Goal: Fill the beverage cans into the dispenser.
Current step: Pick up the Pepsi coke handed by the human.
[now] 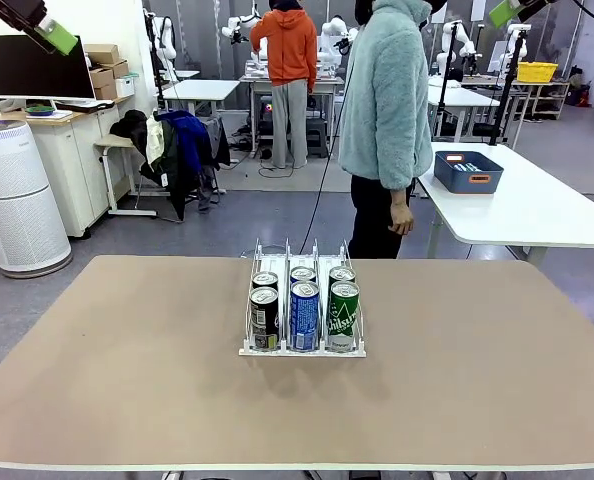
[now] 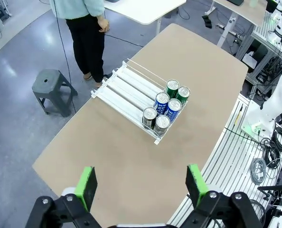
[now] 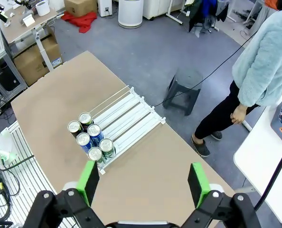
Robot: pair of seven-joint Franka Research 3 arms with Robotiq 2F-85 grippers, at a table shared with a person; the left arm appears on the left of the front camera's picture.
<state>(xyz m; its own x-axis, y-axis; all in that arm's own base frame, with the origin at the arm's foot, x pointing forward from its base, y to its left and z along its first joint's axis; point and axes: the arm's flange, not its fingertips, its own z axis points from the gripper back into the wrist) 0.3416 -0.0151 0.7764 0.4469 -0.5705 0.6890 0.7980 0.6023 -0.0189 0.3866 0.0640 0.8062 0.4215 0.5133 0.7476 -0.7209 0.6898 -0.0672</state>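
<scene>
1. White-and-clear dispenser (image 1: 287,258) sits at the middle of the table (image 1: 127,350), six beverage cans (image 1: 304,315) paired at its lanes' robot-side end, as forward-feeding lanes would keep them.
2. Left claw (image 2: 141,184) and right claw (image 3: 143,183) hover high above, both spread wide and empty; loading looks finished.

The tan table (image 1: 127,350) carries the white-and-clear dispenser (image 1: 302,351), standing near its middle, closer to the far edge.
</scene>
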